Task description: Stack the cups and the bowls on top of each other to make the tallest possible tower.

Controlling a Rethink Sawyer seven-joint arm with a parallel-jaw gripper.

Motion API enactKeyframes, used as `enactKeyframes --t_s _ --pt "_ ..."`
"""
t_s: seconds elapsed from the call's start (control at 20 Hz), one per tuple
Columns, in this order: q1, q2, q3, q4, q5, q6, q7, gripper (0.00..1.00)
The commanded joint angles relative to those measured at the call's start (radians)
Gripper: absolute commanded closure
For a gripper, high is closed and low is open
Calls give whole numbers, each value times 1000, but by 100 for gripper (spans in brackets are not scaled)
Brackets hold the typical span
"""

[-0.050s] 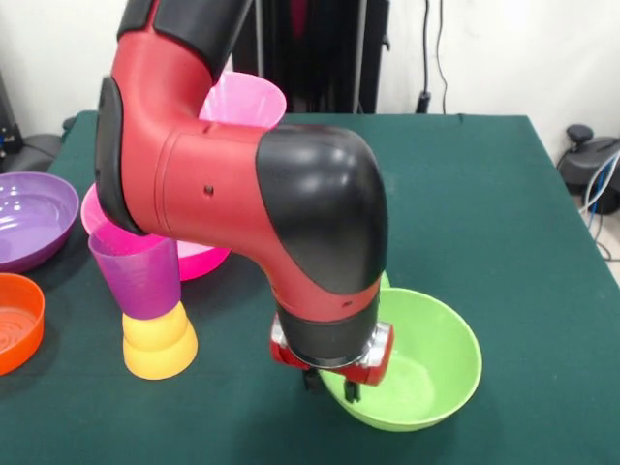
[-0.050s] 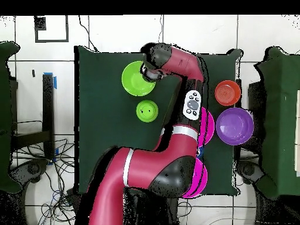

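Note:
The large lime green bowl (image 1: 426, 368) sits upright near the front right; from overhead this bowl (image 2: 133, 79) lies at the top left. My gripper (image 1: 331, 386) is low at its near-left rim, open, one finger on each side of the rim; overhead, the gripper (image 2: 146, 71) is at the bowl's right edge. The ridged purple cup (image 1: 143, 276) stands upright on the upturned yellow-orange cup (image 1: 158, 341), left of the arm. A small green bowl (image 2: 147, 110) lies just below the lime bowl in the overhead view, mostly hidden behind the arm in the front view.
A hot pink bowl (image 1: 199, 260) lies behind the cup stack, another pink bowl (image 1: 250, 97) farther back. The wide purple bowl (image 1: 29, 218) and shallow orange bowl (image 1: 15, 320) sit at the left edge. The arm's elbow blocks the table's middle.

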Motion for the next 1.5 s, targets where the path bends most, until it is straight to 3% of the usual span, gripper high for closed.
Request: enactKeyframes --t_s 0.05,0.35,0.5,0.6,0.75,0.9,1.1,1.5 --pt "11 59 84 -39 -36 30 -30 100" --pt "10 76 44 -87 -38 92 -16 100" --pt "8 59 57 -81 -32 68 -21 100" --pt "8 21 62 -51 -28 66 -9 100" --pt "11 -81 26 -5 -46 141 -27 100" --pt "4 -119 18 -15 -37 199 -32 100" --pt "-25 -183 78 41 -15 161 -113 100" --pt "-61 -275 120 89 -8 245 -222 100"
